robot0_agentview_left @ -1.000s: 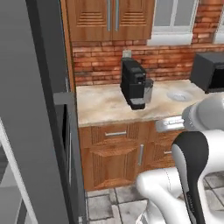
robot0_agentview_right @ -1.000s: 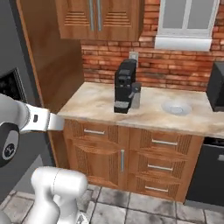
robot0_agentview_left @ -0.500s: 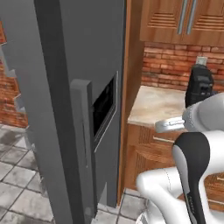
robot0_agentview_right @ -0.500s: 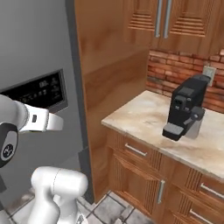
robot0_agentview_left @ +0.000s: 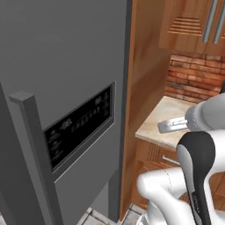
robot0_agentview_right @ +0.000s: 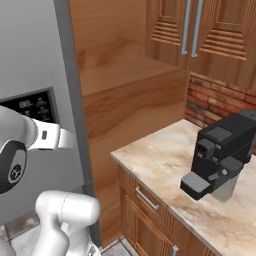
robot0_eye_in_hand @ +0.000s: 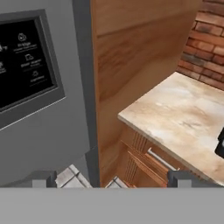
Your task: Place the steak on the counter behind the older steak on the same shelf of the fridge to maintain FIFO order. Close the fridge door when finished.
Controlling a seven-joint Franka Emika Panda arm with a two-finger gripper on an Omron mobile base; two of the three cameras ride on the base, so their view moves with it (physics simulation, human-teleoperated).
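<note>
The fridge door [robot0_agentview_left: 66, 88] is a tall grey panel with a dark dispenser panel [robot0_agentview_left: 81, 127]; it also shows in the right base view [robot0_agentview_right: 35, 55] and the hand view [robot0_eye_in_hand: 43, 131]. It lies flush beside the brown wood panel [robot0_agentview_left: 145, 79], and no white interior shows. The beige marbled counter [robot0_eye_in_hand: 183, 118] runs to the right of that panel. My gripper [robot0_eye_in_hand: 113, 179] is open with nothing between its fingertips [robot0_eye_in_hand: 41, 179], and it hangs in front of the door's edge and the counter's corner. The steak, the older steak and the shelf are out of view.
A black coffee machine [robot0_agentview_right: 220, 155] stands on the counter [robot0_agentview_right: 165, 170] against the brick wall [robot0_agentview_right: 220, 100]. Wooden wall cabinets [robot0_agentview_right: 200, 30] hang above, and drawers with silver bar handles [robot0_agentview_right: 147, 199] sit below. The fridge's grey handle bar [robot0_agentview_left: 37, 162] juts out close at the left.
The whole scene has slid to the right in both base views, so the camera has swung left. The grey fridge door now takes up the left side; the coffee machine sits farther right.
</note>
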